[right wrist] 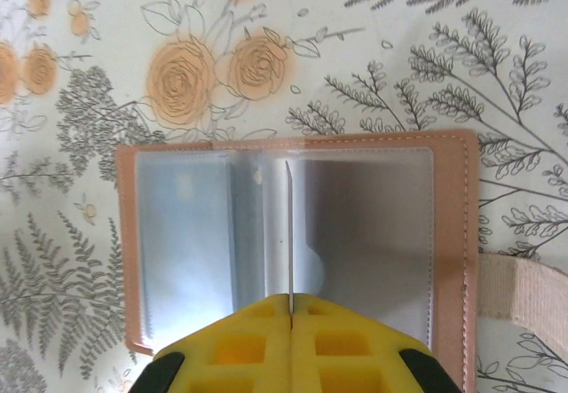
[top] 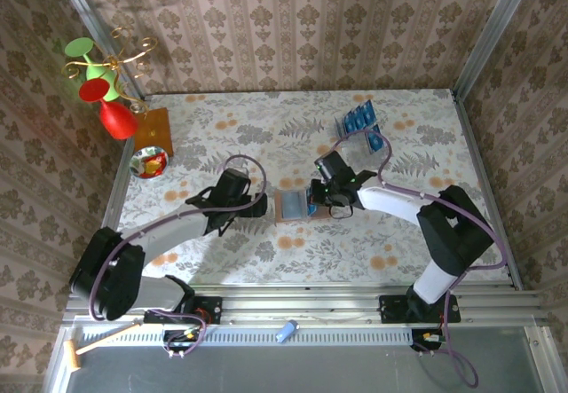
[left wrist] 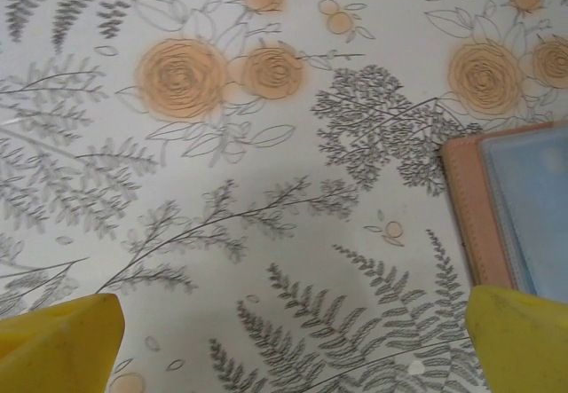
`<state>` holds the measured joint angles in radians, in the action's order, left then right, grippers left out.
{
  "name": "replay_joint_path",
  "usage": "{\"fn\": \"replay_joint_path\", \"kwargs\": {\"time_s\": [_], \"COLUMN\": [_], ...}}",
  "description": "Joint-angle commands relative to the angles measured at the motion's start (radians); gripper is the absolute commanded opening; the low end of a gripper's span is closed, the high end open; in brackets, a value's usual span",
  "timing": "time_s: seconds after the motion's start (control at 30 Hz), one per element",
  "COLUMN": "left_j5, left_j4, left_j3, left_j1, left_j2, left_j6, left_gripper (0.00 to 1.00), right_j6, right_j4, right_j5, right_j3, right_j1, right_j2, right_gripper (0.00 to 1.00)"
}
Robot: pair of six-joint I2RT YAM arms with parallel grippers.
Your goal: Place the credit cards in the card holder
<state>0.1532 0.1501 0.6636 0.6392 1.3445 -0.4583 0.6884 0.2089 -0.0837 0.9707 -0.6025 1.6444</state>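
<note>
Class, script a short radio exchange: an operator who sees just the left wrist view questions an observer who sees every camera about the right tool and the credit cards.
Operator: My view catches a corner of the card holder. What is the right tool doing?
Observer: The right tool is shut on one credit card, held edge-on over the open holder.
Operator: Any other cards out there?
Observer: Yes, several blue credit cards stand farther back, to the right of the holder.
</note>
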Motion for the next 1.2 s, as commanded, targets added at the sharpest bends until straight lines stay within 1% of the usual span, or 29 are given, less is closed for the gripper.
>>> {"fn": "replay_joint_path", "kwargs": {"time_s": [0.0, 0.27, 0.4, 0.77, 1.17], "left_j5": [-0.007, 0.007, 0.026, 0.087, 0.124], "left_j4": [0.016, 0.053, 0.064, 0.053, 0.054], "left_j3": [0.072, 0.238, 0.278, 0.268, 0.227], "left_j1": [0.024, 0.092, 0.123, 0.186, 0.196], "left_j2": [0.062, 0.24, 0.288, 0.327, 0.348], "left_j6": [0.053, 0.129, 0.133, 0.116, 0.116], "left_gripper": [1.0, 1.0, 1.0, 1.0, 1.0], "right_j6": [-0.032, 0.033, 0.046, 0.065, 0.082], "right_j4": [0.008, -0.11, -0.155, -0.272, -0.359], "right_j5": [-0.068, -0.138, -0.164, -0.231, -0.248], "right_j3": [-0.004, -0.08, -0.114, -0.147, -0.197], "right_j1": [0.01, 0.083, 0.118, 0.139, 0.158], "right_j2": [-0.056, -0.07, -0.068, -0.03, 0.011], "right_gripper": [0.0, 0.0, 0.0, 0.0, 0.0]}}
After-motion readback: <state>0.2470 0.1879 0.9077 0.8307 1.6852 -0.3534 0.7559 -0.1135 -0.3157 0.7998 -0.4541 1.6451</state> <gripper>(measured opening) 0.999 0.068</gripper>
